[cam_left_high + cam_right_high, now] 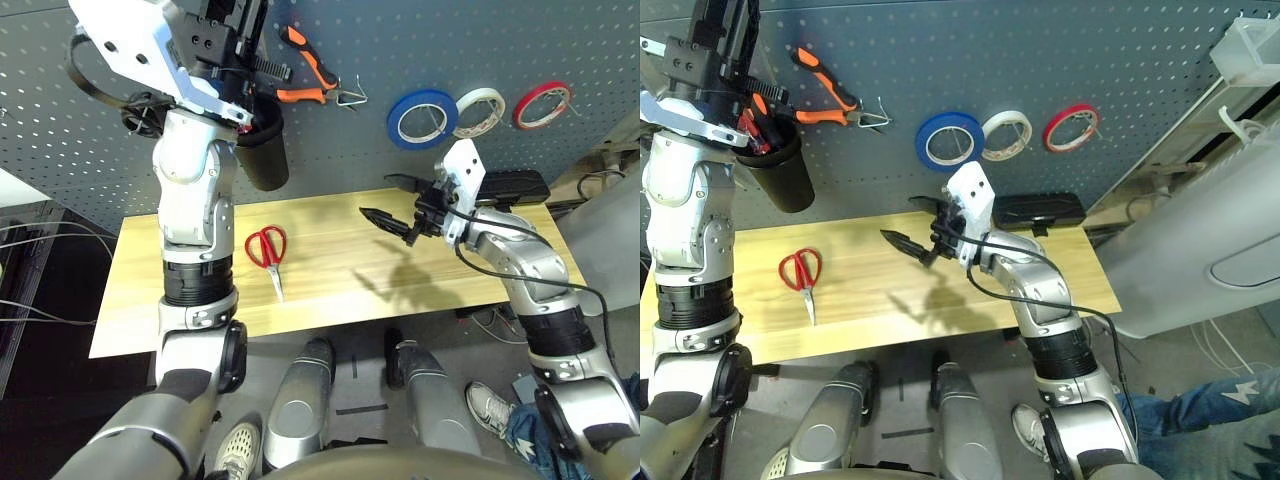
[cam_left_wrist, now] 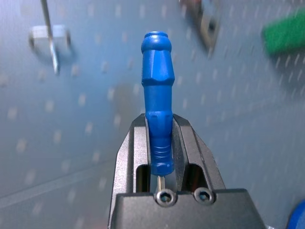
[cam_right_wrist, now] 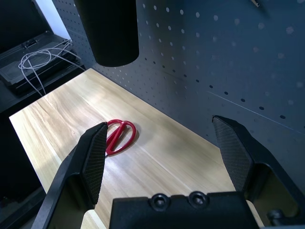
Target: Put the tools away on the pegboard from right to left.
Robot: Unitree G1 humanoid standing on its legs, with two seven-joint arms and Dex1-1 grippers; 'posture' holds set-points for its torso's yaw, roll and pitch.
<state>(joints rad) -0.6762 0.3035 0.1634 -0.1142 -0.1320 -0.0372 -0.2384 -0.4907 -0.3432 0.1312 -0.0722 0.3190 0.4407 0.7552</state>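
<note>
My left gripper (image 2: pixel 159 119) is shut on the slim blue-handled screwdriver (image 2: pixel 158 71), whose handle points at the pegboard (image 1: pixel 400 50). That gripper (image 1: pixel 222 45) is raised high, just above the black cup (image 1: pixel 262 150). The orange-and-black pliers (image 1: pixel 308 68) hang on a hook to the cup's right. Further right the blue tape roll (image 1: pixel 422 117) hangs on the board. The red-handled scissors (image 1: pixel 267 250) lie flat on the wooden table (image 1: pixel 330 290). My right gripper (image 1: pixel 388 202) hovers open and empty over the table's right half, facing the scissors (image 3: pixel 118 137).
A white tape roll (image 1: pixel 480 110) and a red tape roll (image 1: pixel 541 104) hang to the right of the blue one. A black box (image 1: pixel 515 183) sits at the table's back right corner. A person's shoe (image 1: pixel 490 405) shows on the floor at the right.
</note>
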